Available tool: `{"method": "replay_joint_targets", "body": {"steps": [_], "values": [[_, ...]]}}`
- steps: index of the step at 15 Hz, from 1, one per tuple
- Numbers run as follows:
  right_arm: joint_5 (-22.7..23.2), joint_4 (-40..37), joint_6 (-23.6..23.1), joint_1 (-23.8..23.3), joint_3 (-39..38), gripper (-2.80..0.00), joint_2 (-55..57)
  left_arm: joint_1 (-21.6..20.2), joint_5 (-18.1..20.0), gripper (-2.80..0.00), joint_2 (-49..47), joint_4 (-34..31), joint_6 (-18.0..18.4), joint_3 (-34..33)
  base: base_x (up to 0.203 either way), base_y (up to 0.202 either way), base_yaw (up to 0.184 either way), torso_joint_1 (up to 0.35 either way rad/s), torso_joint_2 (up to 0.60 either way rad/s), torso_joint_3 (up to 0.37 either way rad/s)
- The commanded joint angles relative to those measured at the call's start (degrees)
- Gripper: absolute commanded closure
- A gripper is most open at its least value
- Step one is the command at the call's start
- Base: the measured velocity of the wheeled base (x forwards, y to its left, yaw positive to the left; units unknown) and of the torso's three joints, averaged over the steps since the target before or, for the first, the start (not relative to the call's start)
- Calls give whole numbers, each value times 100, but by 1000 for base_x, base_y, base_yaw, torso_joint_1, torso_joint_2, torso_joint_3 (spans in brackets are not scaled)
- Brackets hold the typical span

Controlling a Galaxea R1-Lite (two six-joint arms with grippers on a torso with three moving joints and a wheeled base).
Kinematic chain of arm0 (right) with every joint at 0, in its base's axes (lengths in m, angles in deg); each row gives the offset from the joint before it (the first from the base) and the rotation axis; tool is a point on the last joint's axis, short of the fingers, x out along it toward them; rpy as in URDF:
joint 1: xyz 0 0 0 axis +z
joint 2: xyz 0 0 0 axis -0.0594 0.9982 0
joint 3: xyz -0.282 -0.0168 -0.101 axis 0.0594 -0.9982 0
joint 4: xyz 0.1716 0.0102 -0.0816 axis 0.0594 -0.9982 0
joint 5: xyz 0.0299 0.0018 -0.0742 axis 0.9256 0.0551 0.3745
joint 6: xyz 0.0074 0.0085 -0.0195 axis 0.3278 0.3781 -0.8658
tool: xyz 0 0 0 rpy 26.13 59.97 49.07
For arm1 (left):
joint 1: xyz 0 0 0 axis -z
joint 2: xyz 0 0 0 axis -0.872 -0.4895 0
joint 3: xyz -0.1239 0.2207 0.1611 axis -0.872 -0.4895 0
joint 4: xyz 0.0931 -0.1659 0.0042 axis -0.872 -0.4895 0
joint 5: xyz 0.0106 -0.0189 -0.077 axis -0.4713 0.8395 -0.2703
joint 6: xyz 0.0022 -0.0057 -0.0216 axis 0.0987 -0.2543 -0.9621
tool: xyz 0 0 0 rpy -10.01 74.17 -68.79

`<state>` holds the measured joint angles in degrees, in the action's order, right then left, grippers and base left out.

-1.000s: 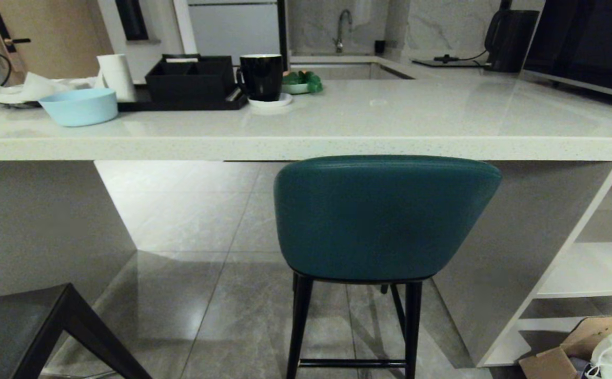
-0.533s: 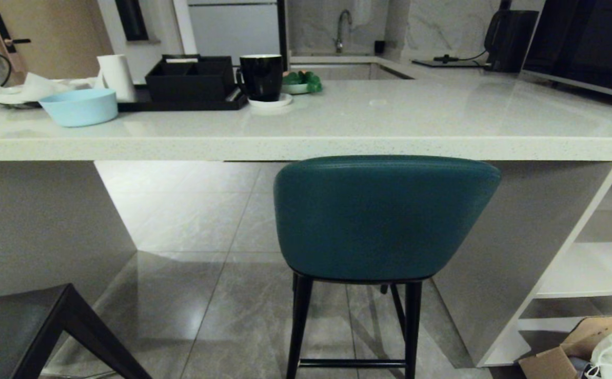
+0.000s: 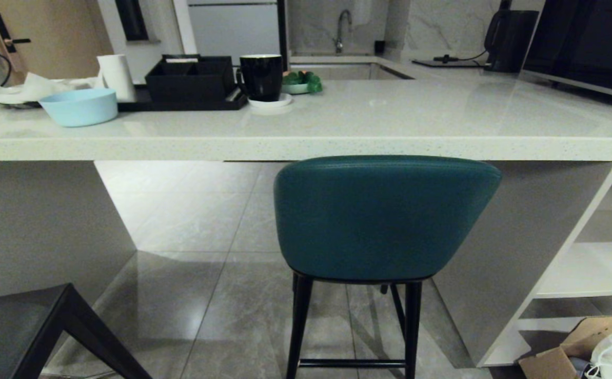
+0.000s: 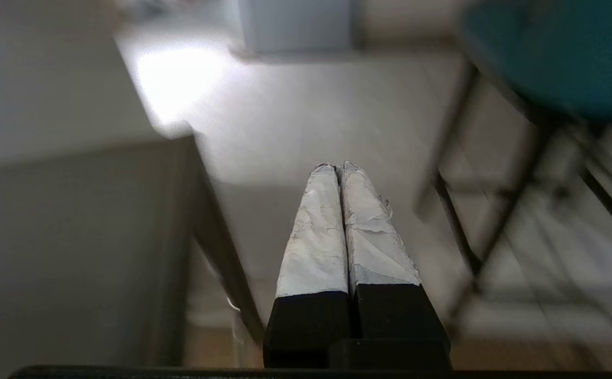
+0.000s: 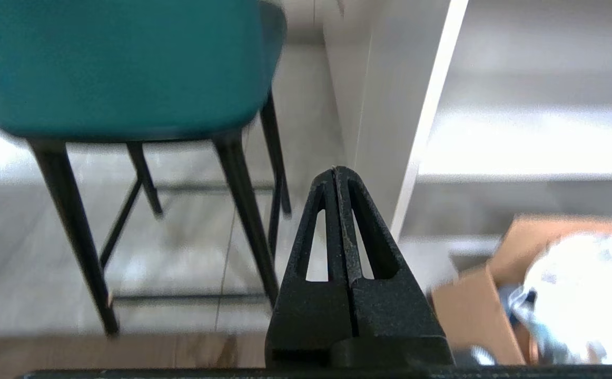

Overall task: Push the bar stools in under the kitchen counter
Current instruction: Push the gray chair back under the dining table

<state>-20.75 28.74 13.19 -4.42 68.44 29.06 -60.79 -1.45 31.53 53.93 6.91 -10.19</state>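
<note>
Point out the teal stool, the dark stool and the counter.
teal stool (image 3: 385, 216), head view, middle of the curved backrest.
dark stool (image 3: 16, 321), head view, flat dark top at lower left.
kitchen counter (image 3: 443, 148), head view, front edge of the slab.

Teal and speckled white ahead of me

I see a teal stool (image 3: 385, 216) on black legs, an off-white speckled counter (image 3: 306, 147), and a pale blue bowl (image 3: 79, 107).

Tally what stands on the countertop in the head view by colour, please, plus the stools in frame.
Black: 2, mug and organiser tray
Light blue: 1, bowl
White: 2, paper roll and saucer
Green: 1, small item behind the mug
Stools: 2, teal stool and dark stool
Total: 8
</note>
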Motion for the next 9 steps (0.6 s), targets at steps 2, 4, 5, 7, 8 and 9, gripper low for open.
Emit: {"method": "replay_joint_targets", "body": {"steps": [2,4,5,7,8,9], "values": [[14,-727,-1,52,4,0,-1015,10,91,0,95,41,22,-109,0,0,0,0,0,0],[-4,-931,74,75,6,0,-939,19,80,0,95,53,-22,-109,0,0,0,0,0,0],[-4,-931,74,75,6,0,-939,19,56,0,95,59,-43,-117,0,0,0,0,0,0],[29,-947,-105,75,-2,0,-939,9,65,0,88,59,-22,-126,0,0,0,0,0,0],[40,-948,-120,75,-2,0,-939,10,65,0,95,59,-22,-126,0,0,0,0,0,0],[40,-948,-137,75,-2,0,-939,19,81,0,95,59,-37,-126,0,0,0,0,0,0]]}}
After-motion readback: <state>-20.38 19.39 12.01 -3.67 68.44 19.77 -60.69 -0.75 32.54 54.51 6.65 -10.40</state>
